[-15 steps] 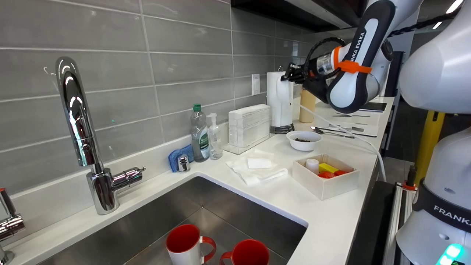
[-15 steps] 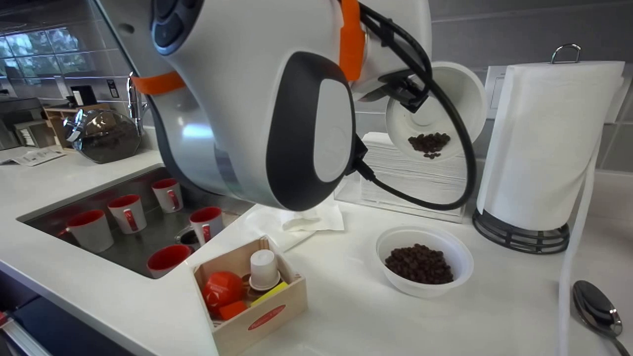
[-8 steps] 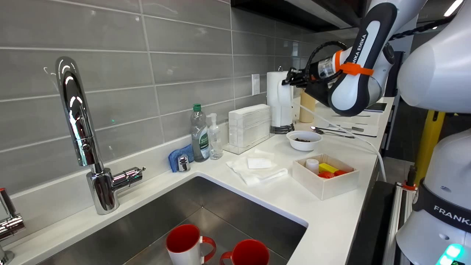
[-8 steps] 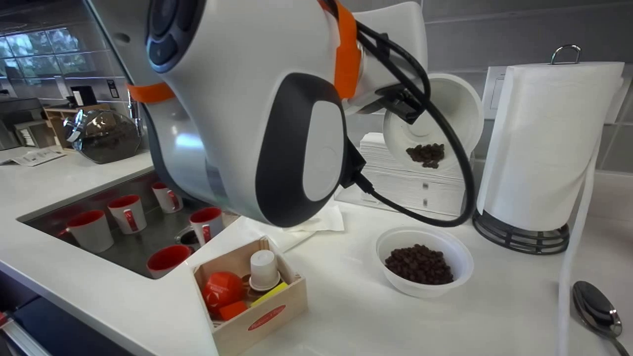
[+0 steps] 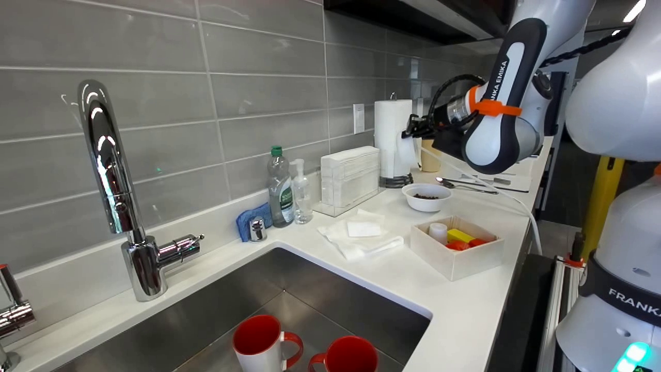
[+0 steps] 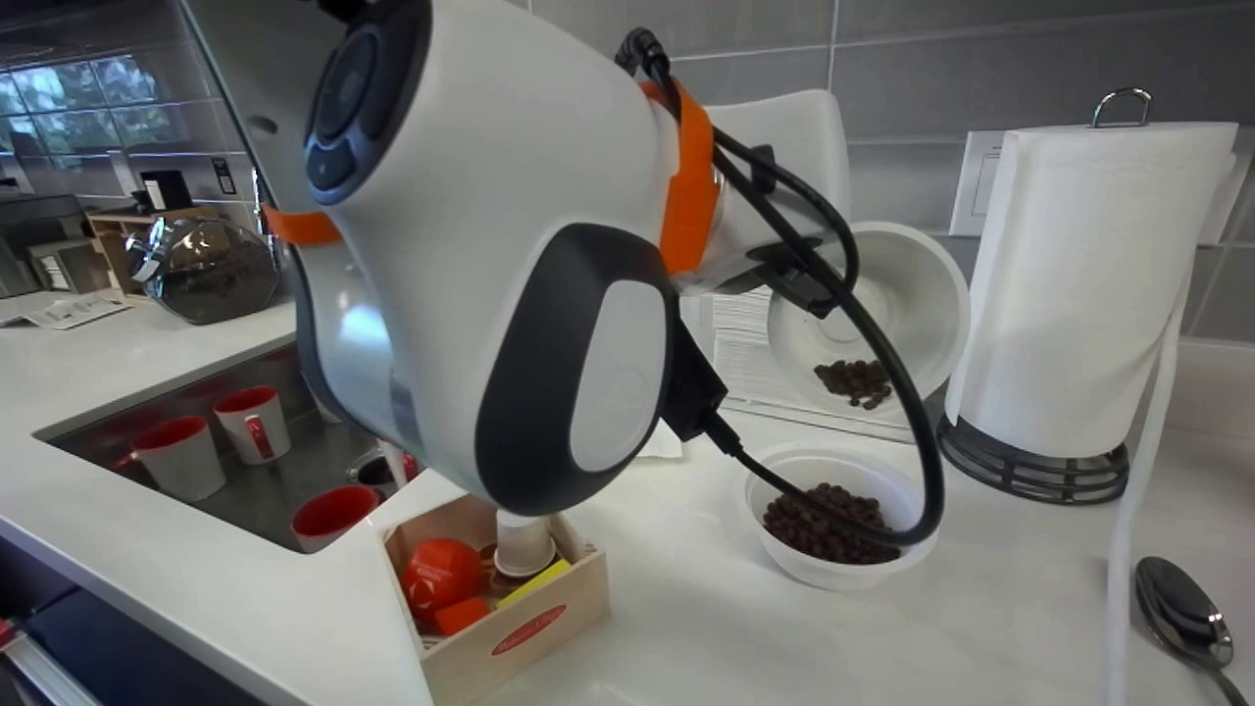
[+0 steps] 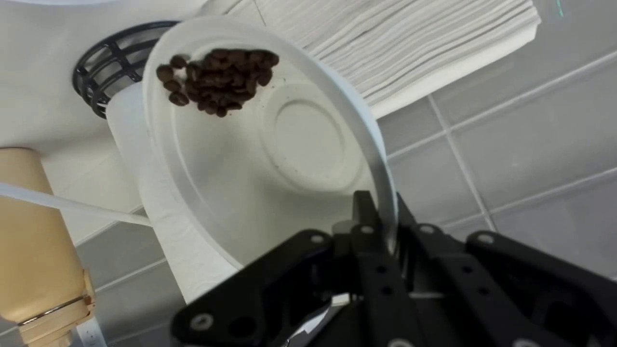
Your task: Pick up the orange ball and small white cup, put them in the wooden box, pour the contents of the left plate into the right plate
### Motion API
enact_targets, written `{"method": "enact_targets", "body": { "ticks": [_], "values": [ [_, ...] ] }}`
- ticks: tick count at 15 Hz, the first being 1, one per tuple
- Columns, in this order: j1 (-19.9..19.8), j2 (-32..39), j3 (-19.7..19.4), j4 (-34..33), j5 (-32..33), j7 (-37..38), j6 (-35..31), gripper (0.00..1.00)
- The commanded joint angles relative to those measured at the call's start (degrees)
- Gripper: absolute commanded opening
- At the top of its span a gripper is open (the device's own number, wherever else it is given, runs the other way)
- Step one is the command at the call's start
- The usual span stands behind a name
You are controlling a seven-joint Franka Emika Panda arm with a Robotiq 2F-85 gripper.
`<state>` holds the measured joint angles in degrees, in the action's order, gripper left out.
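Wrist view: a tilted bowl [image 7: 231, 178] of brown pieces [image 7: 224, 79] is clamped by the pincer [image 7: 383, 207]. In an exterior view, the orange ball [image 6: 441, 577] and white cup [image 6: 525, 547] are contained in the wooden box [image 6: 559, 632].

The arm [image 5: 528, 77] was white with black-trimmed panels [image 6: 618, 380] and white EMIKA lettering [image 5: 500, 80], banded by orange straps [image 6: 688, 196], with a looping black cable [image 6: 933, 476], a turquoise-lit base [image 5: 604, 328] and black jaws studded with silvery screws [image 7: 201, 321].
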<state>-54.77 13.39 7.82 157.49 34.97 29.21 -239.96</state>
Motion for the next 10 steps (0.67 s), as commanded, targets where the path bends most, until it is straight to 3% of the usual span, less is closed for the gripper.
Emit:
{"method": "enact_targets", "body": {
  "ticks": [1, 3, 4, 10],
  "values": [
    [3.48, -0.14, -0.78, 0.00, -5.70, -3.13, 3.95, 0.00],
    [4.99, -0.68, -0.58, 0.00, -8.43, -4.11, 7.21, 0.00],
    [9.89, -1.19, -4.65, -0.10, -9.80, -4.05, 8.74, 0.00],
    [22.58, -5.34, -9.25, 1.10, -18.70, -7.63, 19.29, 0.00]
  ]
}}
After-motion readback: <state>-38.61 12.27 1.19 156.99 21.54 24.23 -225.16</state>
